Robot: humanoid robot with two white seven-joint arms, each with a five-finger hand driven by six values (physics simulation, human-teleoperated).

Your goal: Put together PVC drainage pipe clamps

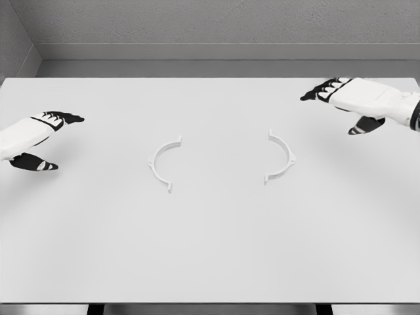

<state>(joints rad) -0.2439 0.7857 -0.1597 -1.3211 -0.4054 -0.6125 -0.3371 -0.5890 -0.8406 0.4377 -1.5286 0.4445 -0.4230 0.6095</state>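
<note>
White tabletop [210, 262], gray wall behind, two clamp halves waiting in the middle.

The left clamp half [164, 164] and right clamp half [281, 156] are thin, smooth white plastic curves, lying flat and well apart, open sides facing. The left robot hand [41, 134] and right robot hand [351, 100] hover at the edges, fingers spread, holding nothing. Such thin, slippery pieces could slide or flip when pinched.

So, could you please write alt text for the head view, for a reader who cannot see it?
Two white half-ring clamp pieces lie apart on a white table, the left clamp half and the right clamp half with their open sides facing each other. The left hand and the right hand hover open at the picture's edges, holding nothing.
</note>
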